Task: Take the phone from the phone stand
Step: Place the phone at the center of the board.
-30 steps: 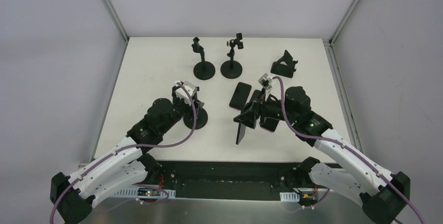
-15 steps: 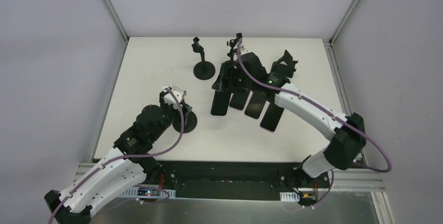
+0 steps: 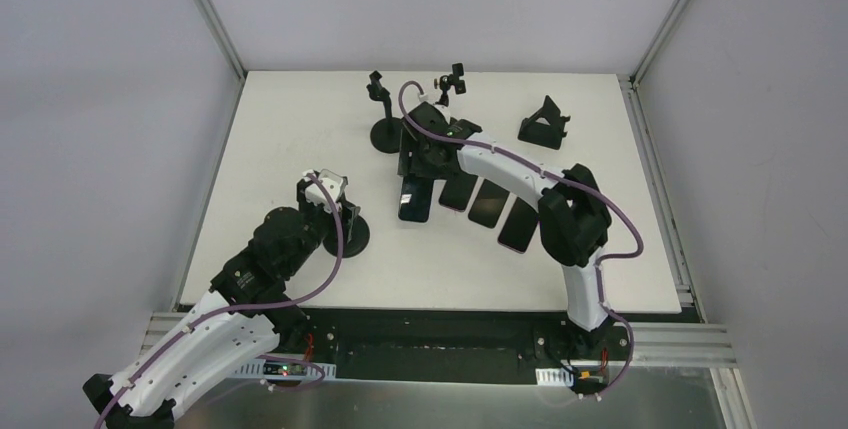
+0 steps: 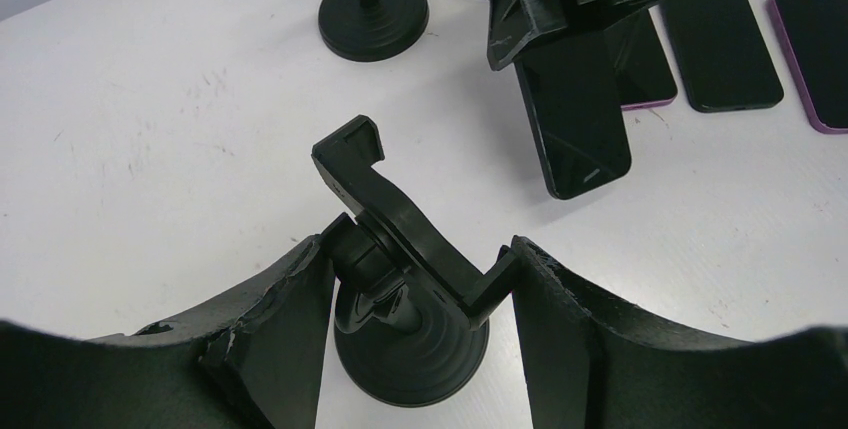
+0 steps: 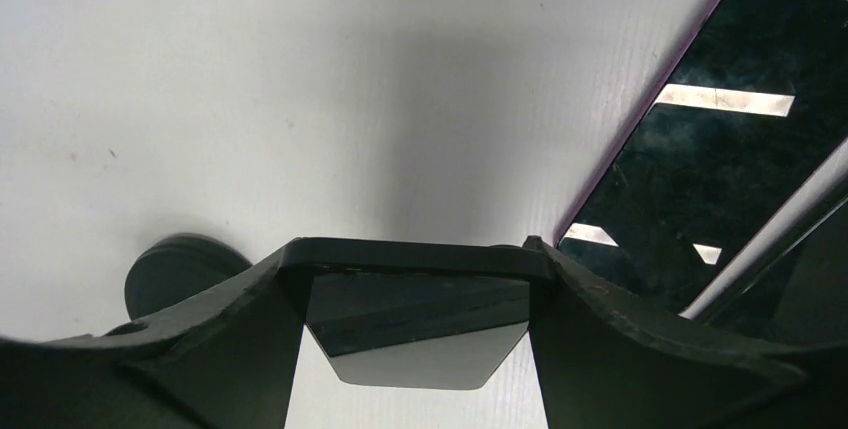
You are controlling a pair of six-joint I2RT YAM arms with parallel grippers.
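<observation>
Seen from above, two robot arms reach over a white counter [image 3: 290, 139]. The left fingers [image 4: 295, 299] are partly closed around a black phone stand [image 4: 395, 224] near the left front of the counter. One finger presses the ball joint under the cradle, and the other touches the cradle's lower hook. The stand's round base sits on the counter.

The right arm stretches toward the middle of the counter. There the right fingers [image 5: 245, 314] stand fairly wide and clamp one end of a black phone [image 5: 415, 334] by its two long edges. The phone is out of the cradle and well apart from the stand. It hangs tilted, glossy face upward. Its lower end is close to the counter, but whether it touches cannot be told.

Just to its right, three other phones [image 3: 489, 202] lie flat in a row. Two pole stands [image 3: 388, 119] and a wedge stand [image 3: 545, 121] sit farther back.
</observation>
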